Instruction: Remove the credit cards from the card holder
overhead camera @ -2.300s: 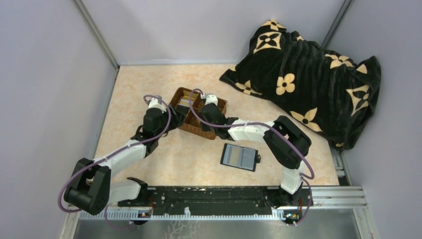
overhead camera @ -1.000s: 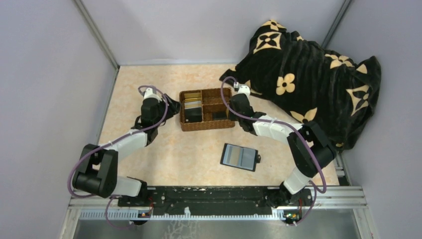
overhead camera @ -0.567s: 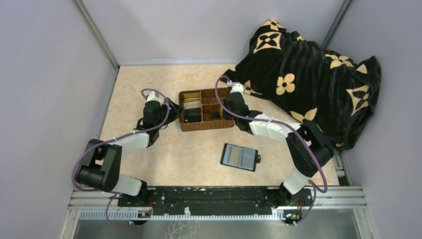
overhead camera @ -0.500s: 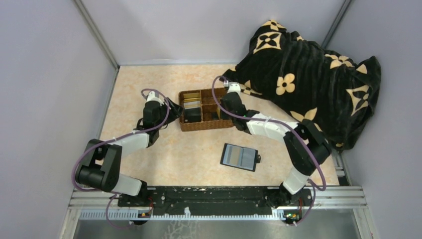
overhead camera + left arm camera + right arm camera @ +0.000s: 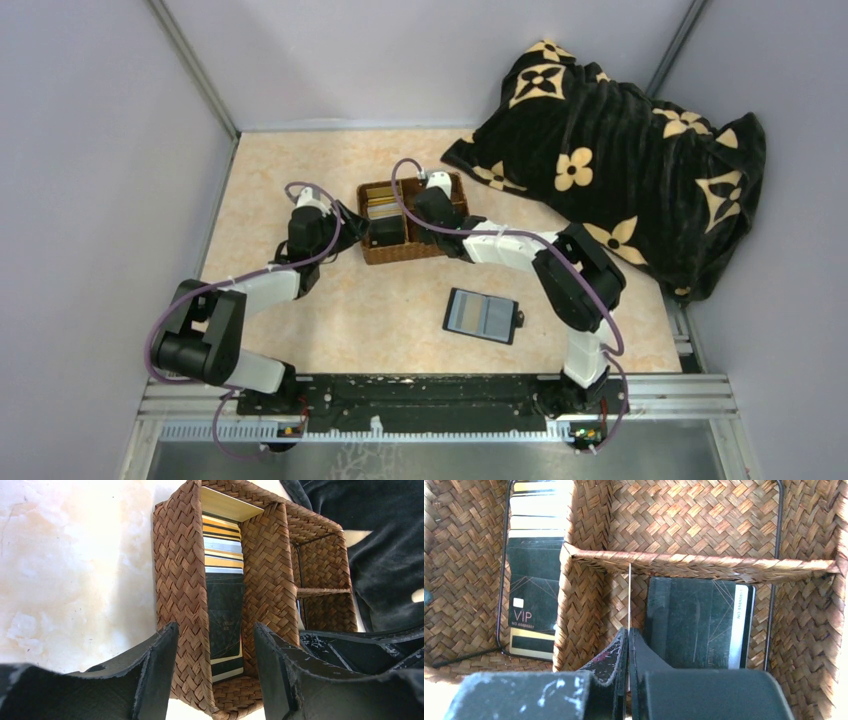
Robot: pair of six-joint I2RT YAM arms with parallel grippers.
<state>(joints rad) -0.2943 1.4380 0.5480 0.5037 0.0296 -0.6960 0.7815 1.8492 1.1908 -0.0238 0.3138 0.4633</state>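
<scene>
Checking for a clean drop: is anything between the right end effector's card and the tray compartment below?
Nothing visible does. The right end effector holds the card edge-on over a wicker tray compartment, beside the dark card lying there. Its far tip lines up with the cross divider; contact unclear.

Lab robot cell: plain grey walls (image 5: 400, 60), aluminium mounting rail (image 5: 685, 390) (near edge).

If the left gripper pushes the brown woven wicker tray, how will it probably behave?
The brown woven wicker tray is probably light: thin weave, holding only a few flat gold, grey and dark cards, so it may slide easily on the smooth marbled table. Its low, wide shape makes tipping unlikely. The weave likely flexes slightly rather than cracks.
</scene>
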